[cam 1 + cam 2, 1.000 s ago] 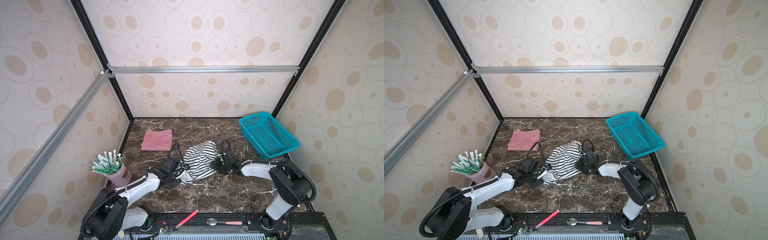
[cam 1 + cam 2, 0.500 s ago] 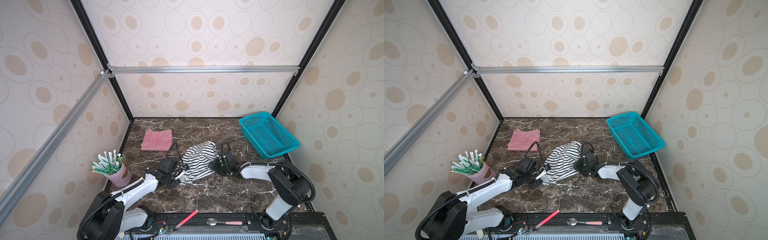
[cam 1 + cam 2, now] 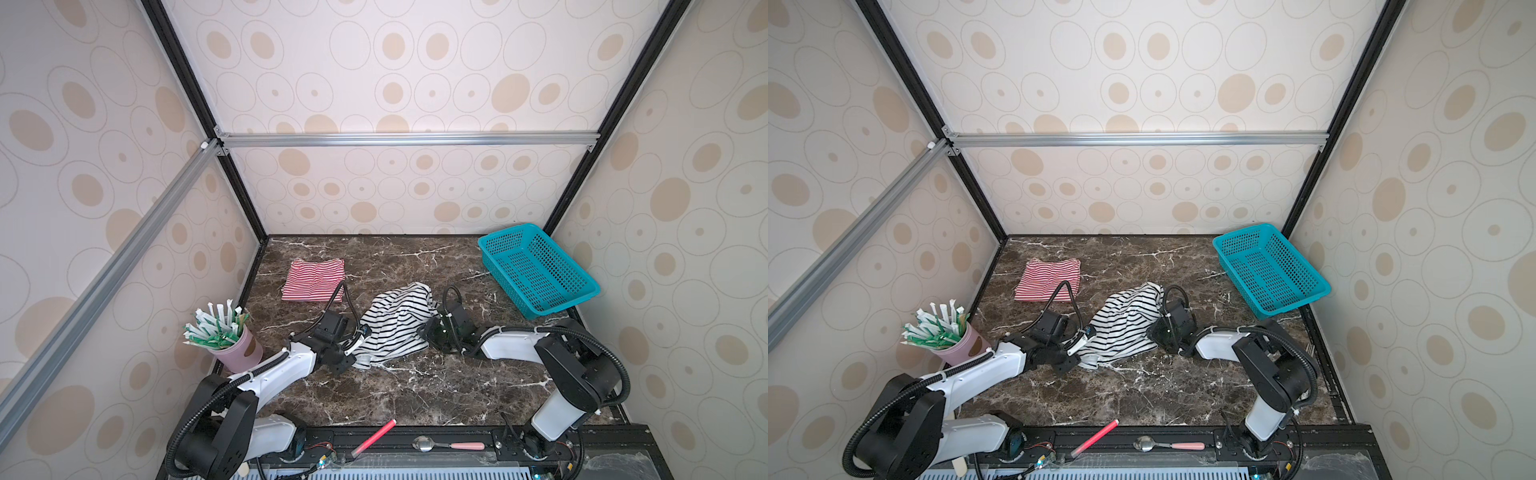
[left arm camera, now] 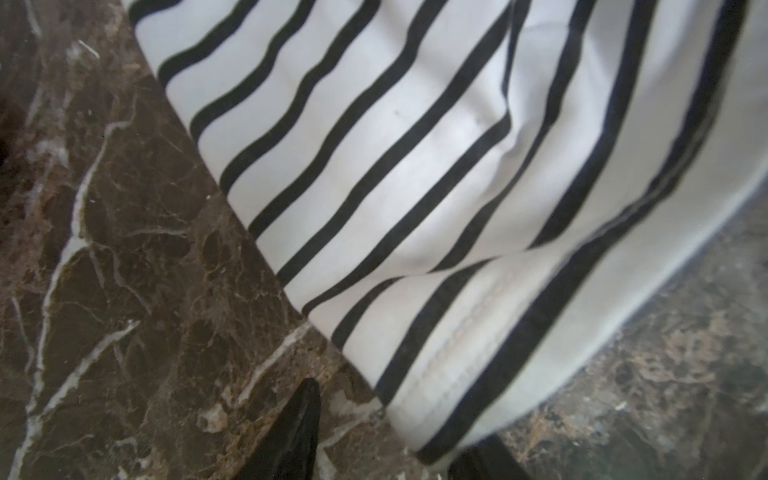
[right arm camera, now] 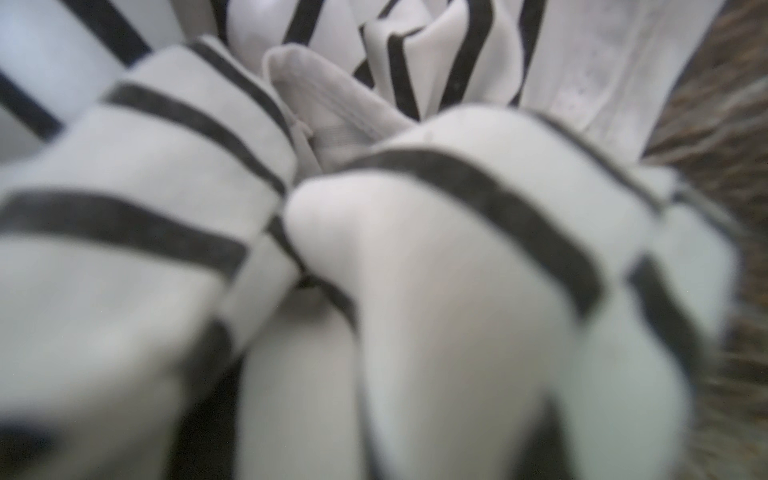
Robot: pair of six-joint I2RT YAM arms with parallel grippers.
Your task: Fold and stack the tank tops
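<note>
The black-and-white tank top lies crumpled mid-table. My left gripper sits low at its near-left corner. In the left wrist view the left gripper has its jaws apart, with the hem corner of the striped cloth lying between them, one fingertip on bare marble. My right gripper is at the cloth's right edge. Bunched stripes fill the right wrist view and hide its jaws. The red-and-white tank top lies folded at the back left.
A teal mesh basket stands at the back right. A pink cup of wrapped sticks stands at the left edge beside the left arm. A red stick and a spoon rest on the front rail.
The left jaws have narrowed a little around the hem corner. The right gripper has edged slightly left with the cloth's edge.
</note>
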